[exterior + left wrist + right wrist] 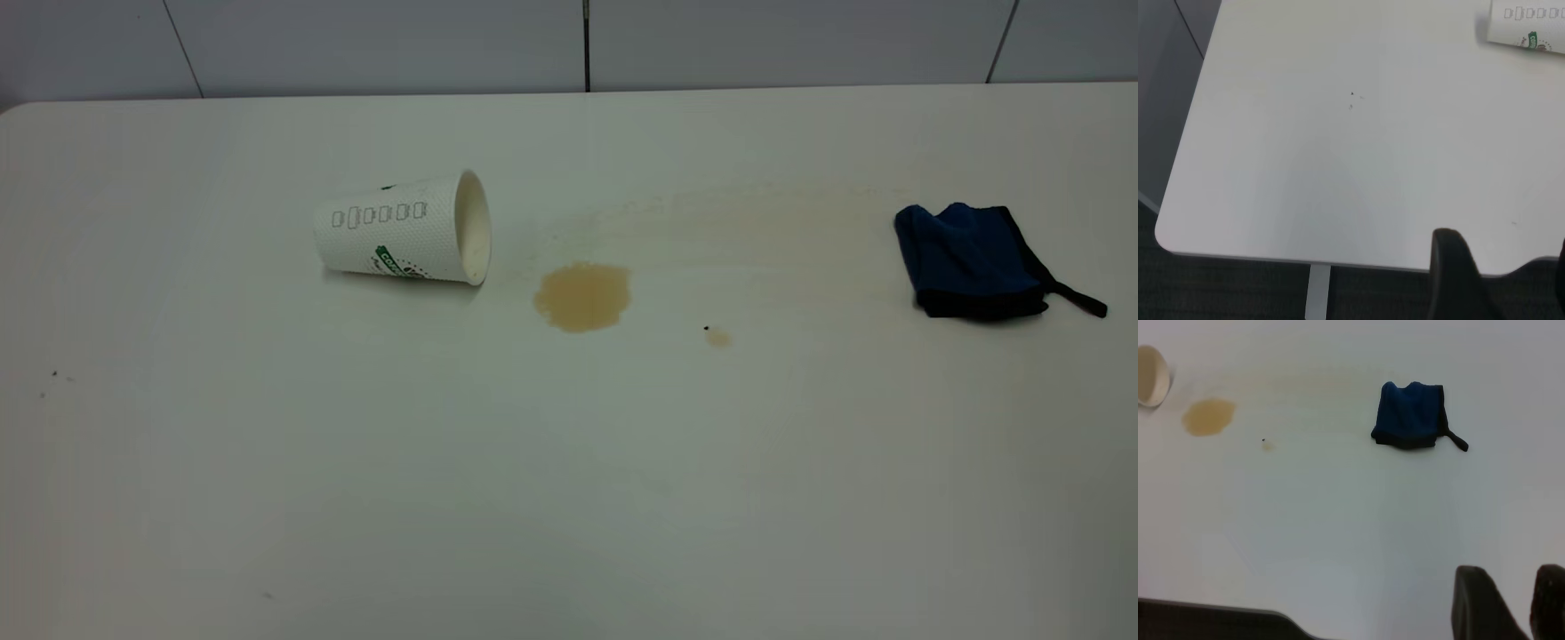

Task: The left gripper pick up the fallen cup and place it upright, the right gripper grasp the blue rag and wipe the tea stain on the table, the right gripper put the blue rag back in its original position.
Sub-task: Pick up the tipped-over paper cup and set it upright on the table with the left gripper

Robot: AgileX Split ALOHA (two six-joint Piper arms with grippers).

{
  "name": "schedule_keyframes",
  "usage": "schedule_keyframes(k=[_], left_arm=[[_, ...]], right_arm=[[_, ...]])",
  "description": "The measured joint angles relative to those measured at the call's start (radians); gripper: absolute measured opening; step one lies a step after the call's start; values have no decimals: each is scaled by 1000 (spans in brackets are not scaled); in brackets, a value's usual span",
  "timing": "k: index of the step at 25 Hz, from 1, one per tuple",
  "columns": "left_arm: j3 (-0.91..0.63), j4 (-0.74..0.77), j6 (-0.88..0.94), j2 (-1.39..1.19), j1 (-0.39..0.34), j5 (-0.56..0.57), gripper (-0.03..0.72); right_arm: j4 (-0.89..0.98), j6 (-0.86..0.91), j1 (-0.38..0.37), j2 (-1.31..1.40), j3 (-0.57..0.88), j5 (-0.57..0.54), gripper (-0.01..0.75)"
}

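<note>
The fallen cup (404, 229) lies on its side on the white table (569, 498), its mouth facing the tea stain (583, 296). A tiny brown spot (717, 338) sits to the stain's right, and faint tan smears arc toward the blue rag (969, 260), bunched at the right with its black strap. Neither gripper shows in the exterior view. My left gripper (1505, 247) hangs open and empty over the table's near left corner, far from the cup (1528, 27). My right gripper (1518, 570) is partly open and empty, well short of the rag (1410, 415); the stain (1208, 416) and cup (1151, 375) lie farther off.
The table's rounded near corner and edge (1178, 243) are close under the left gripper, with dark floor beyond. A grey tiled wall (569, 40) runs behind the table. A few small specks (53, 374) mark the left part.
</note>
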State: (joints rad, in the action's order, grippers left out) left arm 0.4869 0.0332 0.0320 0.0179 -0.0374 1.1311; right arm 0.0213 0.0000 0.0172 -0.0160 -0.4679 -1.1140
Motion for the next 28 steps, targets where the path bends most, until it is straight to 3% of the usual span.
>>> schedule_keyframes(k=[22, 28], left_arm=[[0, 0, 0, -1, 0, -3, 400], [91, 25, -1, -201, 0, -116, 400]], right_arm=[[0, 0, 0, 0, 0, 0, 237], [0, 0, 0, 0, 0, 0, 237]])
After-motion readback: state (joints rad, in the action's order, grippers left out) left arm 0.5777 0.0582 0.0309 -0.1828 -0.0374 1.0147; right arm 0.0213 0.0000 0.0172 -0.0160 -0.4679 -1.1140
